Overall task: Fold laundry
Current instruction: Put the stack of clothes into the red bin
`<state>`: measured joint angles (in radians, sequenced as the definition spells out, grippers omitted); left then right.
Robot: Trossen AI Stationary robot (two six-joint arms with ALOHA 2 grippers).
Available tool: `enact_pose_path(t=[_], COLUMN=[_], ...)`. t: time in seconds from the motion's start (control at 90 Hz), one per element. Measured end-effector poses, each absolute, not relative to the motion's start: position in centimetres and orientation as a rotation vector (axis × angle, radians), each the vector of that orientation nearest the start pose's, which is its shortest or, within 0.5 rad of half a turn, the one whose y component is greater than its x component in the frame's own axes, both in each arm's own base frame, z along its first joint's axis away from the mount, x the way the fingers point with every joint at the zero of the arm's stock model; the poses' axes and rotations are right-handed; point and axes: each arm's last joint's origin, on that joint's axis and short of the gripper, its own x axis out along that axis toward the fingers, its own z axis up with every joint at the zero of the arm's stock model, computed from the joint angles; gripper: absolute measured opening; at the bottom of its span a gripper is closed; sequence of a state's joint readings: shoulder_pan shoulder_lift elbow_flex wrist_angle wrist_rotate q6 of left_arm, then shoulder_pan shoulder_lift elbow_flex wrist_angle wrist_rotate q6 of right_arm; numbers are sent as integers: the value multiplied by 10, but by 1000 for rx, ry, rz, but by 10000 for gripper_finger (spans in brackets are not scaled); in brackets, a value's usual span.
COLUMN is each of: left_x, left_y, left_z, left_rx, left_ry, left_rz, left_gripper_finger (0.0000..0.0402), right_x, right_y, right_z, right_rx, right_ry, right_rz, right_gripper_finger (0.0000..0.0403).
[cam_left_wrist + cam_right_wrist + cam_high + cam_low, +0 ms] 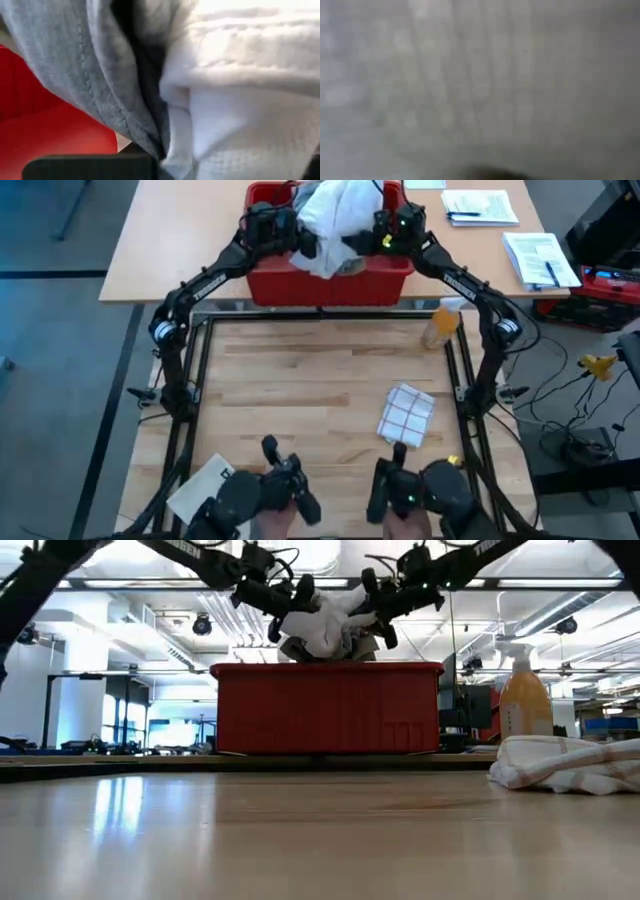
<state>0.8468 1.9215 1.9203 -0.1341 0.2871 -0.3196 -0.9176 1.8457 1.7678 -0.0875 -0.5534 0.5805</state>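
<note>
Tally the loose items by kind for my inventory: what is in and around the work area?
Red bins: 1
Garment heaps in the bin, white over grey: 1
Folded checked cloths: 1
Spray bottles: 1
Total: 4

No text or labels can be read (papers too small).

You have a red bin standing at the far edge of the wooden worktop. A spray bottle of orange liquid stands just beside the bin's right corner. Nearer you, a folded white cloth with red checks lies flat, well apart from the bin. Papers with pens lie on the table behind.
</note>
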Motion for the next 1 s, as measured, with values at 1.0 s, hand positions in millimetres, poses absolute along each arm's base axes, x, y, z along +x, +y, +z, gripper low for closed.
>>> enact_pose_path(t=[1.0], left_x=[302], left_y=[370], left_z=[299], left_rx=[-645], left_ry=[364], left_rz=[633], left_gripper_finger=[37], right_x=[290], right_y=[-366], right_z=[304], right_rx=[845], right_ry=[461], right_rz=[-466], right_gripper_finger=[56])
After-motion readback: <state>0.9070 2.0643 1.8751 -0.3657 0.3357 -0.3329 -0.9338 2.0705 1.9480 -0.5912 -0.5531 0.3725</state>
